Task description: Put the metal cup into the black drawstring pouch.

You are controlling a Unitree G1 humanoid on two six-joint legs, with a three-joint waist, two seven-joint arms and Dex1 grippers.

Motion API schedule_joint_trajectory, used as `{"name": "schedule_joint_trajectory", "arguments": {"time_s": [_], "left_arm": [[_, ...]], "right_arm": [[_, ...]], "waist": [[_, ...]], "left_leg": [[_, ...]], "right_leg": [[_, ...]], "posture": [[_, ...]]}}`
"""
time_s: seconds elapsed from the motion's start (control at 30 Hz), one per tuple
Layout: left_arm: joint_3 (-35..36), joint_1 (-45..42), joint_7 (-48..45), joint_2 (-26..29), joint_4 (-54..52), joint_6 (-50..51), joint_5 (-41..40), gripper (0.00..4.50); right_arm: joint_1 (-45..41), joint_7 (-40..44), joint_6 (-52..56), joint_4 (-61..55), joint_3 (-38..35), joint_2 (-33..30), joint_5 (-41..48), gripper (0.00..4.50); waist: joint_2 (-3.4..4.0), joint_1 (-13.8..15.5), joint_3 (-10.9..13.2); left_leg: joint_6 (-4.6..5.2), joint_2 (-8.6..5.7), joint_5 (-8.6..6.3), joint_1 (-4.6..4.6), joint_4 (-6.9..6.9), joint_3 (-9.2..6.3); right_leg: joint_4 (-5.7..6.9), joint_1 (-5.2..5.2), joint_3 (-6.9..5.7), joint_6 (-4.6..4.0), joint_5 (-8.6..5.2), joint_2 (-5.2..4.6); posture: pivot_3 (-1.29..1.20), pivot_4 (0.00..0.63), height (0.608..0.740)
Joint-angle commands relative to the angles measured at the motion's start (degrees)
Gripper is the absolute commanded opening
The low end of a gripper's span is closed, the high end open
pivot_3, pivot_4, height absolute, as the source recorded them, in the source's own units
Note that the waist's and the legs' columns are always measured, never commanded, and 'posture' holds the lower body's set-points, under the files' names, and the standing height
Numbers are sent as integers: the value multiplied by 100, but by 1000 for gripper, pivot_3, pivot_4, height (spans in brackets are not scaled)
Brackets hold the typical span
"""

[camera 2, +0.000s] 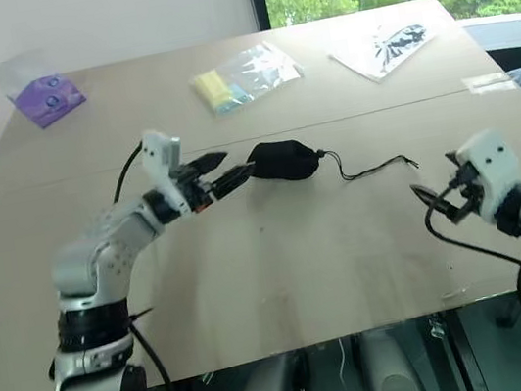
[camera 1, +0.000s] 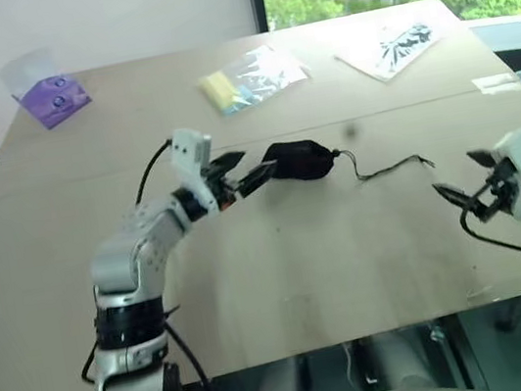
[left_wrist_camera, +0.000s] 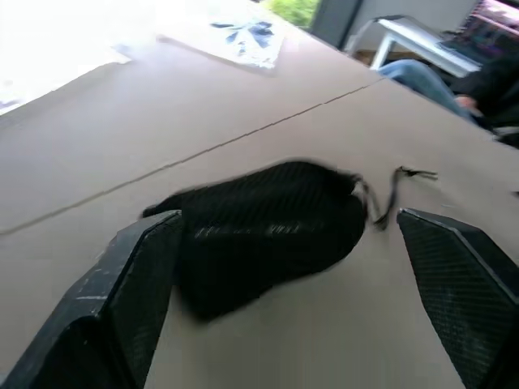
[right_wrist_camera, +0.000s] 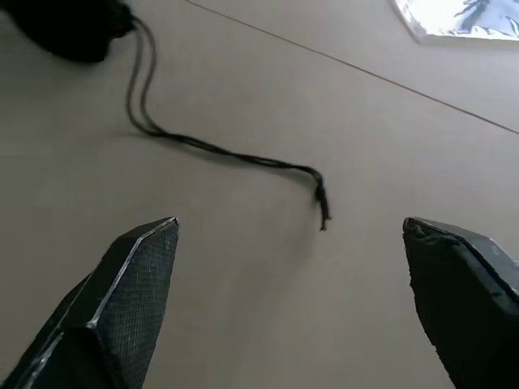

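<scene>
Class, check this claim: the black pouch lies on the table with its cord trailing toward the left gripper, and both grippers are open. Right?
Not quite. The head views show the cord trailing from the black pouch toward the right gripper; the left gripper sits at the pouch's other end. Both are open.

Non-task items on the table (camera 1: 284, 281)
Far edge: purple packet (camera 1: 51, 97) at left corner, yellow-contents bag (camera 1: 250, 79) centre, leaf-print bag (camera 1: 393, 45) right.

The black drawstring pouch (camera 1: 300, 160) looks like matt woven cloth on a smooth, matt table (camera 1: 281, 262).
</scene>
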Motion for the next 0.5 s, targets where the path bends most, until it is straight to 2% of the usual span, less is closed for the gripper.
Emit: {"name": "schedule_joint_trajectory", "arguments": {"time_s": [0.03, 0.13, 0.3, 0.5], "left_arm": [[418, 878, 52, 46, -811, -1040, 209, 4500], [927, 1818, 261, 82, -1369, -922, -42, 4500], [1700, 3237, 270, 194, -2097, -987, -348, 4500], [1973, 3481, 488, 182, -2101, -948, -659, 4500]], "right_arm": [[512, 299, -573, -672, -663, 215, 642, 4413], [984, 459, -1011, -716, -776, 203, 507, 4413], [1708, 371, -1552, -719, -1008, 285, 279, 4413], [1847, 315, -1903, -476, -868, 251, 106, 4413]], "waist": [[-2, 62, 2], [-1, 122, 3], [-3, 157, 2], [-1, 259, -2]], "left_leg": [[1, 0, -1, 17, -3, -1], [30, 0, -20, 84, -12, -2], [25, 5, -18, 85, -16, -5], [30, 5, -20, 91, -15, -8]], "right_leg": [[-5, 19, -1, 0, 0, 0], [-19, 94, -6, 0, -1, -2], [-29, 98, -12, -1, -2, -3], [-33, 109, -22, -2, -4, -4]], "posture": [[0, 150, 740], [0, 150, 740], [0, 150, 740], [0, 150, 740]]}}
